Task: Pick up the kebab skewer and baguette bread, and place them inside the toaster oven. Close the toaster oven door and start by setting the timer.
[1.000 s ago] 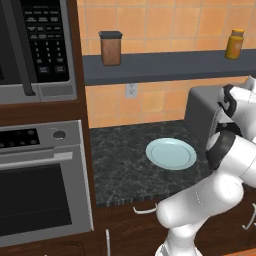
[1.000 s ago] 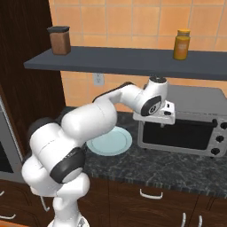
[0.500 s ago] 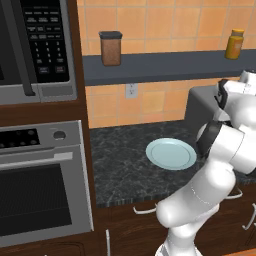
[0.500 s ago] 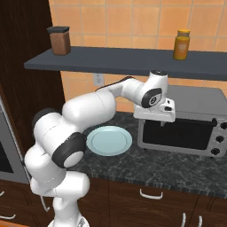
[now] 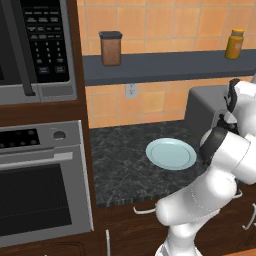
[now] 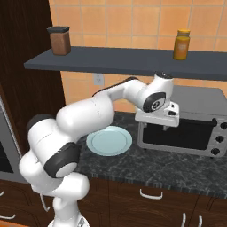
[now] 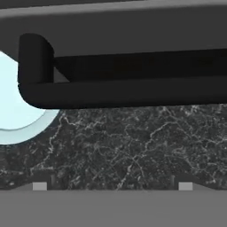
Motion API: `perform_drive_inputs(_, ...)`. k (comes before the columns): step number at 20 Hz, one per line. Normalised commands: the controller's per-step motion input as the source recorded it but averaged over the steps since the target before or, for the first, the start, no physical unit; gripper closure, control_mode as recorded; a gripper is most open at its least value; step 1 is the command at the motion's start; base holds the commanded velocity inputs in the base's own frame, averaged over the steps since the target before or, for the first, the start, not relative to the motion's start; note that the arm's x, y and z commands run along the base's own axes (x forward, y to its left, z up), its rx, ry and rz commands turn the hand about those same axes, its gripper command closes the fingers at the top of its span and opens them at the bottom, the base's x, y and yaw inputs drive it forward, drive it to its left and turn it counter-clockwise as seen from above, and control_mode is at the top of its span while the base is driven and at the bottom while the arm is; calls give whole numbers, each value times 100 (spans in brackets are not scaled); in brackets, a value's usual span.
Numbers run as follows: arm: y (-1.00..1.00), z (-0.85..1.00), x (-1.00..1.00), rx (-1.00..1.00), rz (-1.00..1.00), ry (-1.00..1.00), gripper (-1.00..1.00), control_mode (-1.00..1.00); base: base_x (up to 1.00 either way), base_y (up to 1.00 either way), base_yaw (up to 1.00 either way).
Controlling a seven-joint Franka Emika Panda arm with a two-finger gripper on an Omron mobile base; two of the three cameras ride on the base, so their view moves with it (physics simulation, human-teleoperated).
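Near edge first: dark speckled stone counter (image 6: 168, 166), glossy w/ white veining. On it a round pale-blue plate (image 6: 109, 141), smooth, nothing on it. Gripper (image 6: 166, 128) points down right at the top edge of the toaster oven door (image 6: 177, 135), fingers spread wide, pinching nothing. Hand cam looks past the rounded dark handle bar (image 7: 124, 95). Toaster oven (image 6: 195, 117) is a grey metal box, dark glass front, door shut. Behind: orange tile wall, slate shelf (image 6: 124, 62) w/ brown canister (image 6: 60, 40) and amber jar (image 6: 181, 44).

dark speckled counter (image 6: 177, 166), pale blue plate (image 6: 109, 141), toaster oven (image 6: 190, 119); shelf (image 6: 111, 62), two jars
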Motion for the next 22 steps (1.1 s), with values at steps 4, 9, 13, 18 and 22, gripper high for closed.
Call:
perform_drive_inputs(4, -40, 0, -62, 0, 0, -16, -100, -100, 0, 0, 0)
perform_drive_inputs(9, -47, 0, -30, 0, 3, -24, -100, -100, 0, 0, 0)
perform_drive_inputs(13, -56, 0, -1, 0, 9, -18, -100, -100, 0, 0, 0)
perform_drive_inputs(18, -63, 0, 0, 0, 12, -11, -100, -100, 0, 0, 0)
perform_drive_inputs(22, -60, 0, -28, 0, 12, -19, -100, -100, 0, 0, 0)
